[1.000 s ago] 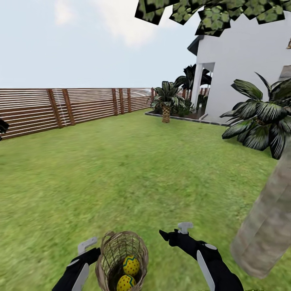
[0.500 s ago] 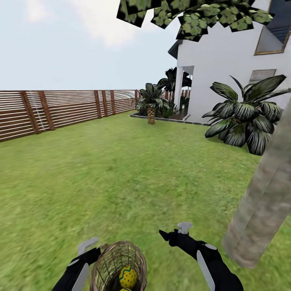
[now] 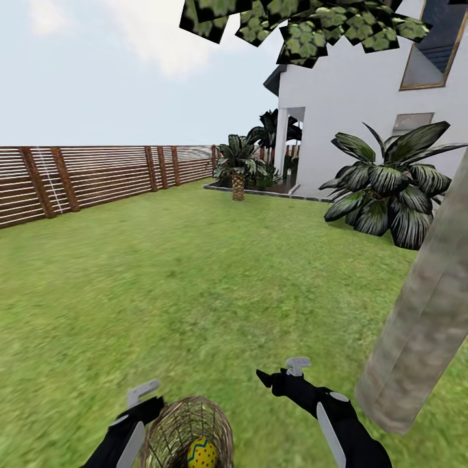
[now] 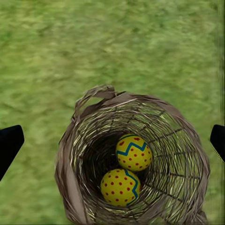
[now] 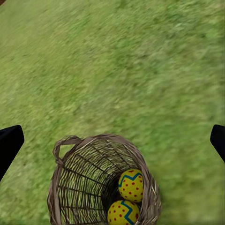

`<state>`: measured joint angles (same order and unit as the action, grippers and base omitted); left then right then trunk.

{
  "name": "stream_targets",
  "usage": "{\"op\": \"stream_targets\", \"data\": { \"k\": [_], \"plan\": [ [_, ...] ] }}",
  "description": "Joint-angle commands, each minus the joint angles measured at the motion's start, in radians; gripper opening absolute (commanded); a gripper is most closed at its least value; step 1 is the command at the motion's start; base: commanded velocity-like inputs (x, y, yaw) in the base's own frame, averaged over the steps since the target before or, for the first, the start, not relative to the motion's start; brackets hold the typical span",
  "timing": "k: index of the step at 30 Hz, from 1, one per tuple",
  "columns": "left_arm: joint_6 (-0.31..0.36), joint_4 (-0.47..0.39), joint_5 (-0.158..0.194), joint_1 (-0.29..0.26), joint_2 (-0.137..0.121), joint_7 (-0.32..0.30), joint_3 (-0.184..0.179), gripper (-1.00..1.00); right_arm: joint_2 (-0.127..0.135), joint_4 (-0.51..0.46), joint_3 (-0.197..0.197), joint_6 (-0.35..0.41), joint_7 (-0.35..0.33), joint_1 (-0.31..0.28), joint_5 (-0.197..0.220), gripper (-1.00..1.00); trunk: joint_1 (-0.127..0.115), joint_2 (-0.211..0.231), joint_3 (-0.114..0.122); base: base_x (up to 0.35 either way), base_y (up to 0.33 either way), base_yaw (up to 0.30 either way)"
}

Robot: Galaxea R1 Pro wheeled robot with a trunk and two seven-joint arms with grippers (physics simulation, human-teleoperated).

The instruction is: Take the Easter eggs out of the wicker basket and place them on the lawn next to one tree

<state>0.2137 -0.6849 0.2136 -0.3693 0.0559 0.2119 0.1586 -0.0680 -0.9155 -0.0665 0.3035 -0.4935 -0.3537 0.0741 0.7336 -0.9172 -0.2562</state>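
Sitting on the lawn (image 3: 195,279) at the six o'clock edge of the head view, the wicker basket (image 3: 170,432) holds the Easter eggs (image 4: 133,152); two of them show in both wrist views, one resting against the other in the bottom of the weave, and I cannot tell from these views where the third is. A small loop handle stands up on the basket's rim in the left wrist view. The left gripper (image 3: 148,398) hangs just beside the basket at its ten o'clock, its dark fingertips (image 4: 9,143) spread wide to either side of the wrist view, released and holding nothing. The right gripper (image 3: 279,374) sits at the basket's two o'clock, apart from it, likewise spread wide and empty, with its fingertips (image 5: 9,143) far apart over grass. Near the right arm, at four o'clock in the head view, rises the tilted mottled trunk of the tree (image 3: 422,325). Beyond it stand a broad-leaved plant (image 3: 383,188), a white house (image 3: 351,97) and, at nine o'clock, a slatted wooden fence (image 3: 97,175).
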Motion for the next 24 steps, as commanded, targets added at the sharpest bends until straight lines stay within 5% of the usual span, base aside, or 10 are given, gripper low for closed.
{"op": "stream_targets", "data": {
  "k": [1,6,12,20,24],
  "plan": [
    [0.005,-0.004,0.010,0.000,0.002,-0.015,-0.004,1.00,-0.001,-0.001,-0.004,0.009,-0.004,-0.001,0.008,1.00,0.000,-0.001,-0.001,0.003,0.000,-0.002],
    [0.008,0.001,0.008,-0.001,0.004,-0.071,-0.056,1.00,-0.001,-0.001,-0.004,0.009,-0.004,-0.001,0.007,1.00,0.000,-0.001,-0.001,0.001,0.000,-0.001],
    [0.035,0.023,0.010,-0.003,0.006,-0.075,-0.075,1.00,-0.001,0.000,-0.004,0.009,-0.004,-0.001,0.007,1.00,0.000,-0.001,-0.001,0.000,0.000,0.000],
    [0.053,0.307,0.020,-0.139,0.006,-0.077,-0.078,1.00,-0.001,-0.001,-0.004,0.009,-0.002,-0.001,0.007,1.00,0.000,-0.001,-0.001,0.000,0.000,0.000],
    [0.048,0.358,0.021,-0.164,0.005,-0.078,-0.079,1.00,-0.001,-0.001,-0.004,0.009,-0.001,-0.001,0.007,1.00,0.000,-0.001,-0.001,0.000,0.000,0.000]
  ]
}}
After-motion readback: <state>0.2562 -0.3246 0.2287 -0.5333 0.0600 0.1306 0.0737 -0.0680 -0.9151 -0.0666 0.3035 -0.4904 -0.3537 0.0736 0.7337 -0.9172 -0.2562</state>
